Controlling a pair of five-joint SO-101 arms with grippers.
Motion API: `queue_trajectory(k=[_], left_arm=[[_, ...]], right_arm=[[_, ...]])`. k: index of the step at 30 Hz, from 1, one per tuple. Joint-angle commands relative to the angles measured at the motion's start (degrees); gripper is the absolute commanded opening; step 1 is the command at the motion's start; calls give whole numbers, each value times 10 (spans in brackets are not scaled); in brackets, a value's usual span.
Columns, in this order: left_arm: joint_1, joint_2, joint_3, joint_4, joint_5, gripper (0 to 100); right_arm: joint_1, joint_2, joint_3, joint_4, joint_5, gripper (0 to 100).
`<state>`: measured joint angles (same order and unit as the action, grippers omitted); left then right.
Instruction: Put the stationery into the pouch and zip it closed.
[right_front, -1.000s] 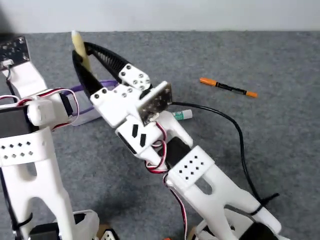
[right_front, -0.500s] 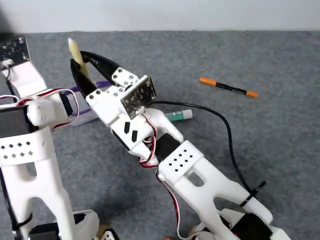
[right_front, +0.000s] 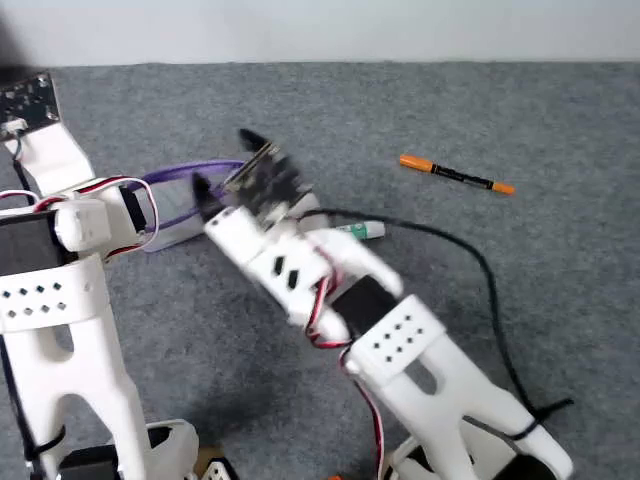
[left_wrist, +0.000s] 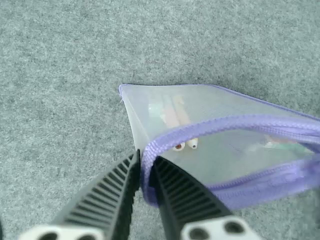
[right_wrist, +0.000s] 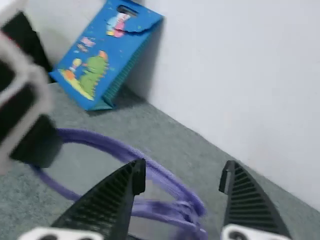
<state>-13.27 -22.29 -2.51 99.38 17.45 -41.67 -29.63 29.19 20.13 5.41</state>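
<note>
The clear pouch (left_wrist: 200, 120) with a purple zip rim lies open on the grey carpet. My left gripper (left_wrist: 145, 159) is shut on the rim at one end of its mouth. Two cream sticks (left_wrist: 176, 116) with white tips lie inside the pouch. In the high view my right gripper (right_front: 222, 160) hovers open and empty over the pouch's purple rim (right_front: 185, 172); the right wrist view has the rim (right_wrist: 150, 172) just beyond the open gripper (right_wrist: 182, 172). An orange pen (right_front: 455, 175) lies on the carpet at the far right. A green-capped stick (right_front: 360, 230) lies beside the right arm.
A white wall runs along the far edge of the carpet. A blue gift bag (right_wrist: 107, 55) leans against it. The right arm's black cable (right_front: 470, 250) loops over the carpet towards the right. The left arm's white body (right_front: 60, 280) stands at the near left.
The cream stick held upright in my right gripper is gone from its jaws. That gripper has dropped lower and shifted right over the pouch mouth. The left arm has kept still.
</note>
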Motion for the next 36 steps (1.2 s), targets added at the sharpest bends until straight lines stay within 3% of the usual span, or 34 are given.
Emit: queue_trajectory(k=[1,7,11,15,20,26,36], left_arm=[[0,7,-11,3,7,13],[0,7,-11,8,7,13],[0,7,-11,6,7,13],[0,7,-11,7,7,13],[1,7,-11,6,7,13],[1,8,-10,9,5,13],[0,7,-10,9,5,13]], right_arm=[[76,-22,-64,91,-57,186],[226,67,-120,238,-126,170],[255,173,-178,339,-120,170],[255,288,-251,430,-39,195],[252,404,-345,518,99,310],[243,508,-432,543,236,333],[184,626,-484,496,279,333]])
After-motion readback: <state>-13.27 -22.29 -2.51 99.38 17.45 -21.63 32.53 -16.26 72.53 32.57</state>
